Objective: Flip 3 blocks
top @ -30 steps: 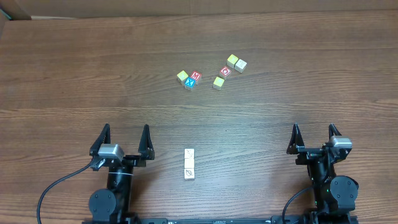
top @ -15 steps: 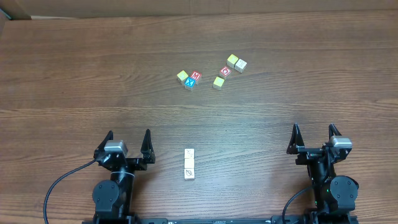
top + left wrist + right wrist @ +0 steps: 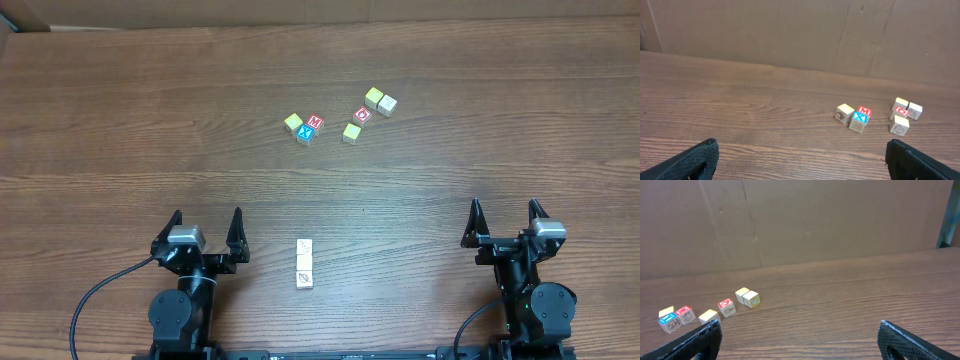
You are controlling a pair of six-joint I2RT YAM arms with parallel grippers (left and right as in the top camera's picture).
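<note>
My left claw [image 3: 801,156] is spread wide, with the black fingertips [image 3: 695,161] at the bottom corners and bare counter [image 3: 750,115] between them. Well ahead, right of centre, a cream cube [image 3: 845,113] sits just beside the red M cube [image 3: 864,110] and the blue X cube [image 3: 858,122]. Further right is a cluster around the red O cube [image 3: 901,111]. A cardboard wall [image 3: 790,35] stands beyond.
</note>
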